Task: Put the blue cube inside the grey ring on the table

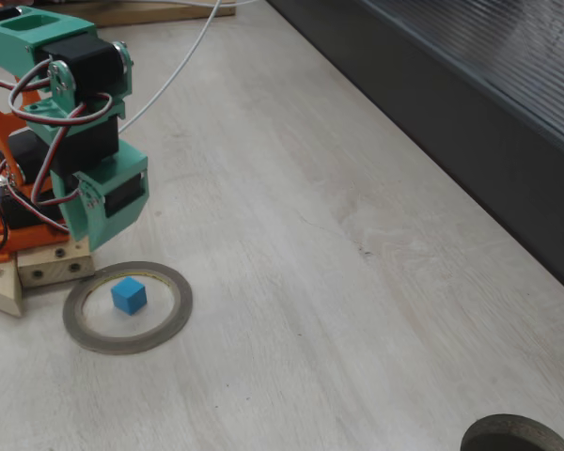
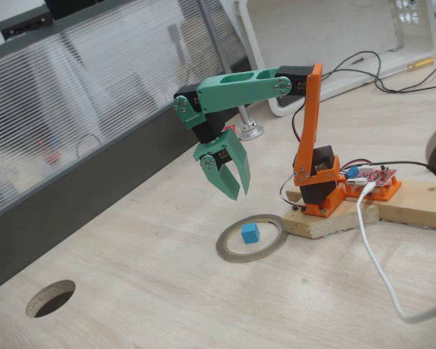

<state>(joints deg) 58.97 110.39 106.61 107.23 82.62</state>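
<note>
The blue cube (image 1: 129, 295) is seen resting on the table (image 1: 310, 282) inside the grey ring (image 1: 127, 306), clear of the ring's inner edge in both fixed views. The gripper (image 2: 229, 178) is held above and to the left of the ring in a fixed view, its two green fingers parted narrowly, nothing being held between them. The cube is judged to be light, rigid and matte, so little slip is expected; should it need regrasping, two opposite flat faces would best be pinched from above, the ring being avoided. The ring is judged thin and easily nudged. The task appears to be complete.
</note>
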